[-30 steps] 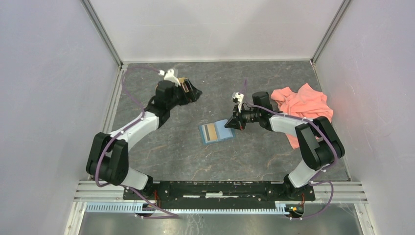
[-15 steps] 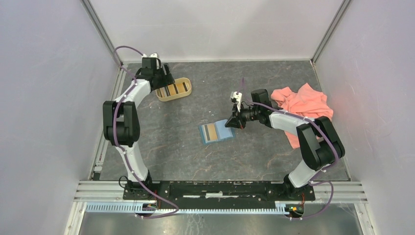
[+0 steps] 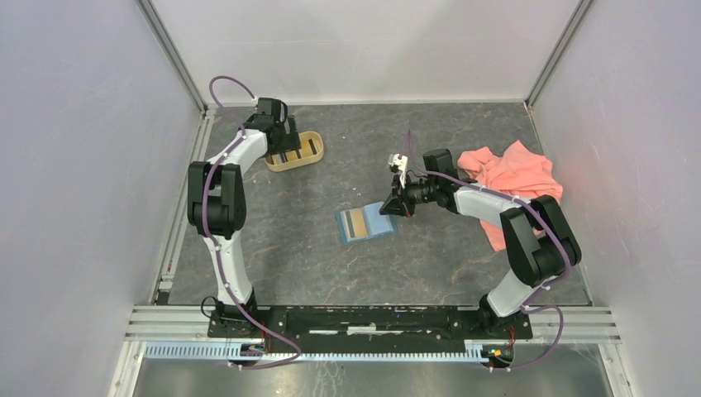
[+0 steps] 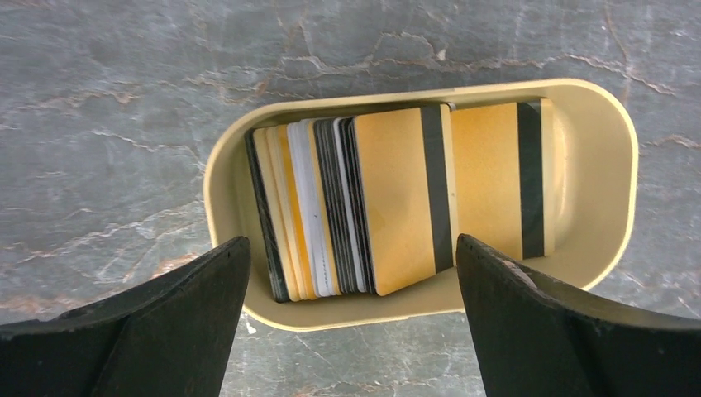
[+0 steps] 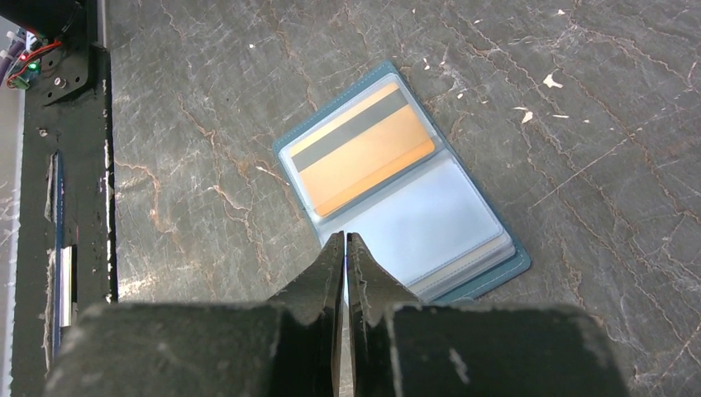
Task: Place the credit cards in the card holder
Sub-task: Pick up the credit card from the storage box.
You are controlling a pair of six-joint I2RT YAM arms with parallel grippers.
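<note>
The credit cards [image 4: 397, 198] stand packed on edge in a tan oval tray [image 4: 620, 165], gold, black and white; two more gold cards lie flat beside them. My left gripper [image 4: 351, 244] is open above the tray's near rim, holding nothing. In the top view it [image 3: 281, 141] is at the tray [image 3: 317, 149] at the back left. The teal card holder [image 3: 365, 222] lies open mid-table with one gold card [image 5: 364, 153] in its left pocket. My right gripper [image 5: 345, 236] is shut, its tips over the holder's [image 5: 496, 256] pale blue right pocket.
A pink cloth [image 3: 512, 178] lies crumpled at the back right beside the right arm. Enclosure walls stand close on the left, right and back. The black base rail [image 5: 74, 165] runs along the near edge.
My left arm has straightened up along the left wall and its gripper has come down over the tray's left end, uncovering the rest. The right gripper and the card holder have hardly moved.
</note>
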